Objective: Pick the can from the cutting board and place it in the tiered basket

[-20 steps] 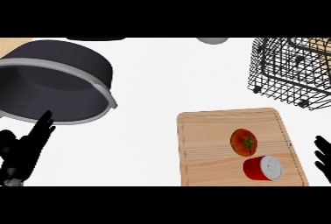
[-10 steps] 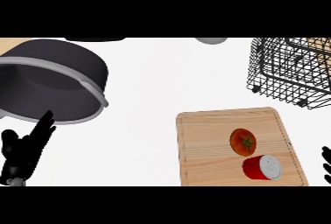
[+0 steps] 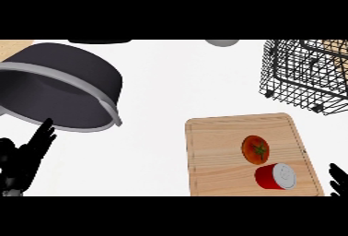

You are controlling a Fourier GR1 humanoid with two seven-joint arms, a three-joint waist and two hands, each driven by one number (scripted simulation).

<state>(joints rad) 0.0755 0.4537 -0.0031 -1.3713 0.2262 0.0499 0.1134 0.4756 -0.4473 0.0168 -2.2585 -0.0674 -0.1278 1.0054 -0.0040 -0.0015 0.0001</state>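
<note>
1. Head view: the white desk [image 3: 176, 92] carries all items; the view looks steeply down on its top.
2. Cutting board [image 3: 217, 156]: light wood with rounded corners, lying flat near the desk's near edge, right of centre.
3. Can [image 3: 275, 177]: red body with a pale end face, standing upright on the near right part of the cutting board. Its pale end faces up.
4. Tomato [image 3: 255, 149]: red with a green stem, resting on the cutting board just beyond the can, close to it; contact between the two cannot be confirmed.
5. Tiered basket [image 3: 302, 78]: black wire mesh, standing at the desk's far right corner, well apart from the cutting board. A pale object shows inside it but cannot be identified.
6. Pot [image 3: 58, 87]: large, dark, with a grey rim, tilted, at the desk's left side.
7. Left hand [image 3: 24, 159]: at the desk's near left corner, fingers straight and spread upward toward the pot's rim, holding nothing.
8. Right hand [image 3: 338, 177]: only dark fingertips show at the right edge, just right of the cutting board; whether the fingers are wide or narrow cannot be told. It is apart from the can.
9. Grey round object [image 3: 222, 42]: partly visible at the desk's far edge.
</note>
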